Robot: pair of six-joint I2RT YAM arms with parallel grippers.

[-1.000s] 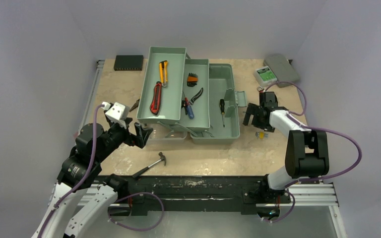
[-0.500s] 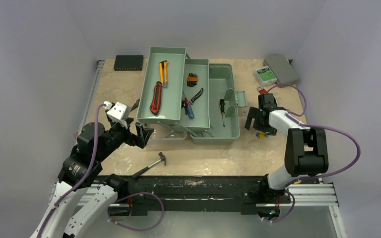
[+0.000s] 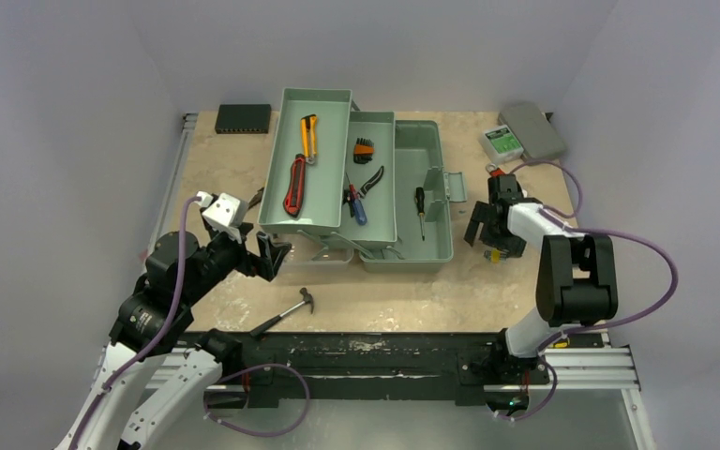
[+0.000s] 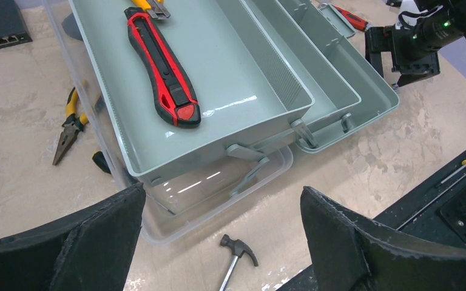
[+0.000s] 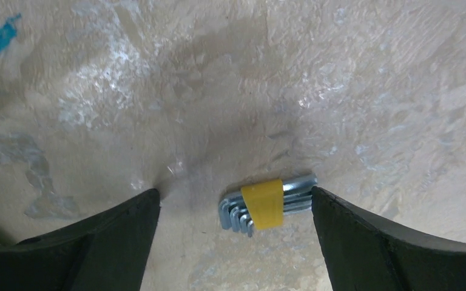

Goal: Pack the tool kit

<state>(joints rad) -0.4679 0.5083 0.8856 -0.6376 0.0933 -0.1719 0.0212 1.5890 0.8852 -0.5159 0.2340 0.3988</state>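
Note:
The sage-green toolbox [image 3: 431,187] stands open mid-table with its trays folded out; it also shows in the left wrist view [image 4: 340,91]. The trays hold a red knife [image 3: 294,185], a yellow knife [image 3: 308,136], pliers [image 3: 371,182] and a screwdriver [image 3: 420,208]. A hammer [image 3: 286,310] lies on the table near the front; it also shows in the left wrist view [image 4: 235,257]. My left gripper [image 4: 221,203] is open above the clear lid's corner. My right gripper [image 5: 235,203] is open, low over a hex key set [image 5: 266,203] with a yellow band lying between its fingers.
Yellow-handled pliers [image 4: 68,126] lie on the table left of the toolbox. A flat black box [image 3: 243,117] sits at the back left. A grey case [image 3: 532,129] and a small green-labelled box [image 3: 502,141] sit at the back right.
My right gripper has moved a little toward the front and down onto the hex key set beside the toolbox. The left arm has barely moved.

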